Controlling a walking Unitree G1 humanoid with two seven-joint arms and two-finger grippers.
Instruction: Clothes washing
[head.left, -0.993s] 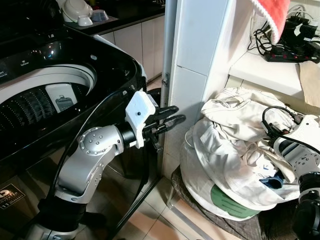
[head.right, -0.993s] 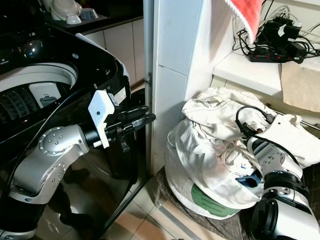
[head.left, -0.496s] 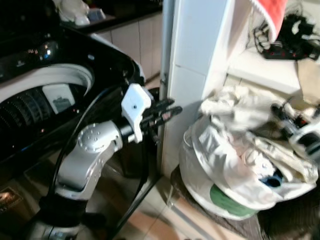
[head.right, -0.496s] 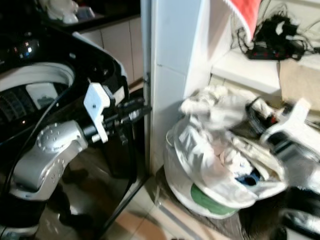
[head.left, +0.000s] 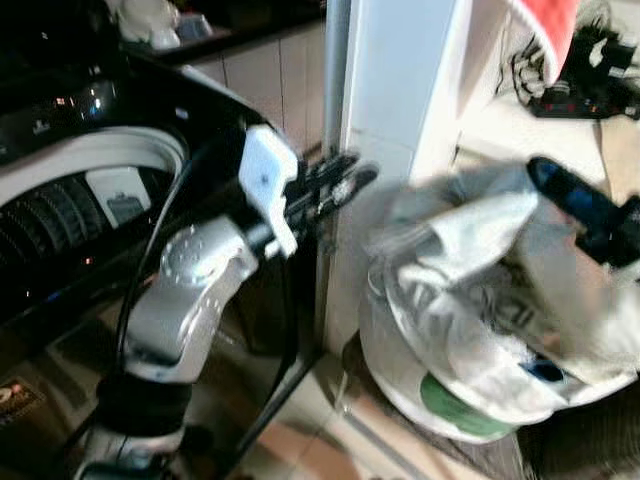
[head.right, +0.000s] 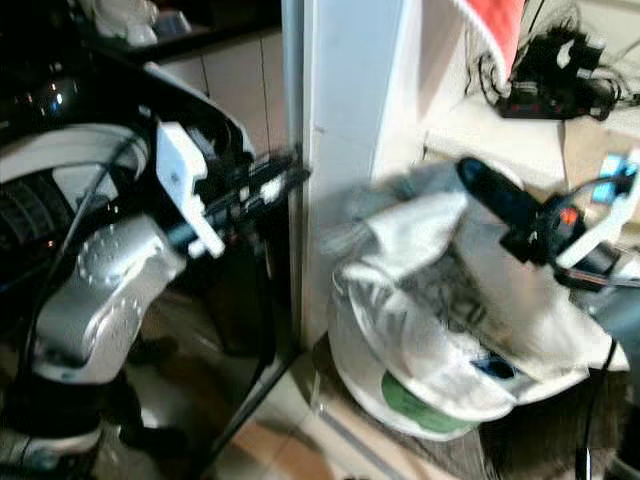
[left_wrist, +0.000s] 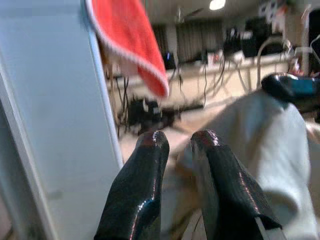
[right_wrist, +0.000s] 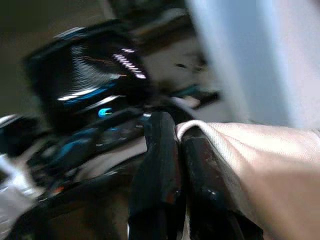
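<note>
While the right gripper (head.right: 480, 180) pinches a white cloth (head.right: 440, 260) up above the laundry bag (head.left: 420, 370), the left gripper (head.left: 350, 180) reaches beside the bag, fingers nearly together, empty. More clothes fill that bag.

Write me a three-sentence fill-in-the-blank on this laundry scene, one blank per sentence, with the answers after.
1. The right hand is shut on a fold of ____ cloth.
2. The cloth pile sits in a white ____ on a brown seat.
3. The towel hanging above the shelf is ____ in colour.

Missing words: white; basket; red
</note>
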